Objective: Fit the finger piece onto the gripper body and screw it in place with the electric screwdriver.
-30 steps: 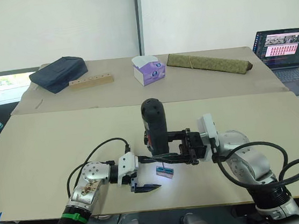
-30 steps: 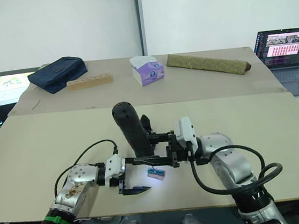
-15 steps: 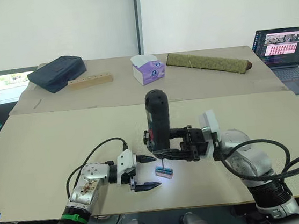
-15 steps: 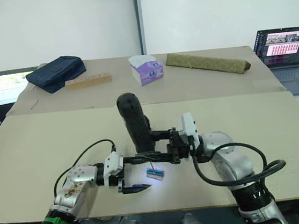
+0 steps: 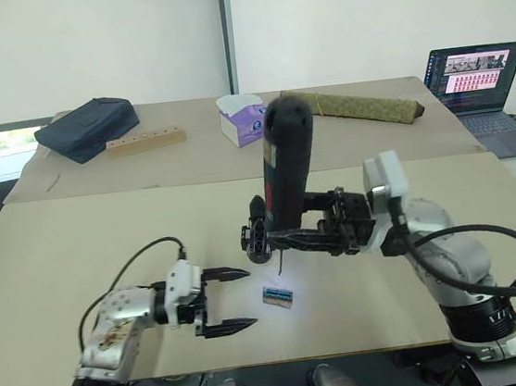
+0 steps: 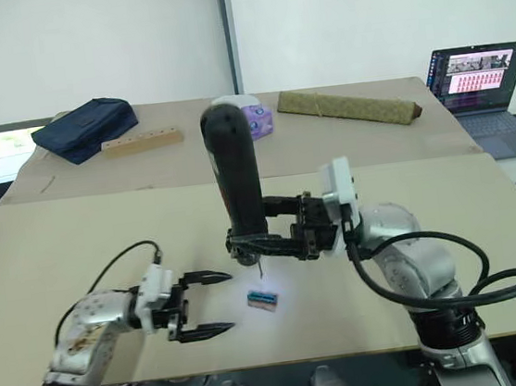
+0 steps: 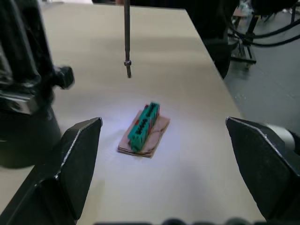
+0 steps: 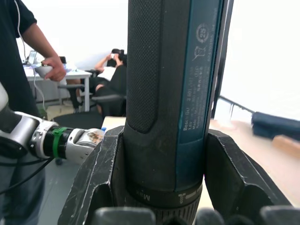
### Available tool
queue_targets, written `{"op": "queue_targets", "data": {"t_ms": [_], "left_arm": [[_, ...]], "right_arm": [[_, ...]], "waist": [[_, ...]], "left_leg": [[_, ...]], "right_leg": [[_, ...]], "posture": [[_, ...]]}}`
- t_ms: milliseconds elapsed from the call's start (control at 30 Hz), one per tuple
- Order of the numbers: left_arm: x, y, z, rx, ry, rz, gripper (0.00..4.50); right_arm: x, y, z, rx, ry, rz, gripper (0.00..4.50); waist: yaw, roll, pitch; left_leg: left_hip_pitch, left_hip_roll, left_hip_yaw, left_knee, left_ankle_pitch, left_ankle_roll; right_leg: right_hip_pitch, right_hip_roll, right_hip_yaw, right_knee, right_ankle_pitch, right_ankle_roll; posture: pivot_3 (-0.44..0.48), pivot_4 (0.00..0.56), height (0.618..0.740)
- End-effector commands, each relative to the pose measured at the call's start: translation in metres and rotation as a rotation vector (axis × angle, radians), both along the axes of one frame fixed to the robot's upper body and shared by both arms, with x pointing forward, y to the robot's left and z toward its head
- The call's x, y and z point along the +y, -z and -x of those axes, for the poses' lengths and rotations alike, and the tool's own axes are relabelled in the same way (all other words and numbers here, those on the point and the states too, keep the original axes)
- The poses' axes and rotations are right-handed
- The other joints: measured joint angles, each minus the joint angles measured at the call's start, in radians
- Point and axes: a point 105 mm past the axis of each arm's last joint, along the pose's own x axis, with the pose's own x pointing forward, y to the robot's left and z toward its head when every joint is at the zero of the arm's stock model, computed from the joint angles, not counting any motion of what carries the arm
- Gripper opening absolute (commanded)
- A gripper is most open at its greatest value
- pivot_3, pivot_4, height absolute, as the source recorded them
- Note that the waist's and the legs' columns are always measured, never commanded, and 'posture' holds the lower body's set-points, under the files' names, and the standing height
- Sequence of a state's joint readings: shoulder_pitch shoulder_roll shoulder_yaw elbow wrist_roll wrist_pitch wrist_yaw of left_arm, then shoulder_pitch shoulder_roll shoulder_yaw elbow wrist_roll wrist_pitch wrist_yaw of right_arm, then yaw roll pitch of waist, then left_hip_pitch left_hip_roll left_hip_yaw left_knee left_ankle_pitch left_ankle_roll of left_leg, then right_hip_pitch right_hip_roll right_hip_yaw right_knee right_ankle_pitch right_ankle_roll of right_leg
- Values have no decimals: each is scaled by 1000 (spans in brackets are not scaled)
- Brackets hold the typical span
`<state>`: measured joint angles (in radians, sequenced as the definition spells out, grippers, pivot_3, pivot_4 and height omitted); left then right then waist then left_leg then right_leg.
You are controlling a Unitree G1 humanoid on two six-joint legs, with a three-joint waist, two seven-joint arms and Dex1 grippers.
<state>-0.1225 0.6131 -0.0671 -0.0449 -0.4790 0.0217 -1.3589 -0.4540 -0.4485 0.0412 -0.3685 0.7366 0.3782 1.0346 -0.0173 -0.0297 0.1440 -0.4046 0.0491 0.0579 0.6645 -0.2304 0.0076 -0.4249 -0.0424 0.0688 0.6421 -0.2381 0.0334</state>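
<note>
electric screwdriver [image 5: 286,173], matte black, upright, thin bit down

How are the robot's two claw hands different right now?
The right gripper is shut on the electric screwdriver, holding it upright with its bit over the table. The left gripper is open and holds nothing. The right one sits higher; the left one is low near the table's front edge. Both have black fingers.

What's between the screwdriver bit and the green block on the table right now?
Nothing visible. The electric screwdriver is upright in the right gripper, its bit tip hanging in open air above and a little off the small green block. The open left gripper stands off to one side, apart.
</note>
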Motion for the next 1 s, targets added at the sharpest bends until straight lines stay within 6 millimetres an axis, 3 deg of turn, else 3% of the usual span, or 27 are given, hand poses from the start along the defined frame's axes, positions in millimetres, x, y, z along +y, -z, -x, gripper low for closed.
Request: {"op": "queue_targets", "data": {"t_ms": [33,300,500,633,800,1000], "left_arm": [[10,-27,3,-30,-29,62,4452],[42,-43,-25,-18,-285,170,4452],[48,-14,-51,-40,-441,78,4452],[33,13,-61,6,-433,-22,4452],[-4,24,-78,-8,-396,-36,4452],[-34,31,-87,22,-347,-43,4452]], "right_arm": [[-6,-30,11,-72,-9,-58,1907],[-13,-42,13,-70,13,-55,1907],[-16,-44,10,-73,34,-50,1907],[-17,-44,9,-73,44,-45,1907],[-19,-43,6,-77,58,-38,1907],[-20,-43,5,-79,63,-31,1907]], "waist": [[0,0,0],[3,-1,1],[3,-1,1],[5,-2,1],[11,-3,1],[3,-3,2]], "left_leg": [[0,0,0,0,0,0],[0,0,0,0,0,0],[0,-1,0,0,0,0],[0,-1,0,0,0,0],[-2,-2,0,0,0,0],[-2,-2,0,0,0,0]], "right_leg": [[0,0,0,0,0,0],[0,0,0,-1,0,0],[0,0,0,-1,0,0],[0,0,0,-1,0,0],[0,0,0,-1,0,0],[0,0,0,-1,1,1]], "posture": [[0,150,740],[0,150,740],[0,150,740],[0,150,740],[0,150,740],[0,150,740]]}}
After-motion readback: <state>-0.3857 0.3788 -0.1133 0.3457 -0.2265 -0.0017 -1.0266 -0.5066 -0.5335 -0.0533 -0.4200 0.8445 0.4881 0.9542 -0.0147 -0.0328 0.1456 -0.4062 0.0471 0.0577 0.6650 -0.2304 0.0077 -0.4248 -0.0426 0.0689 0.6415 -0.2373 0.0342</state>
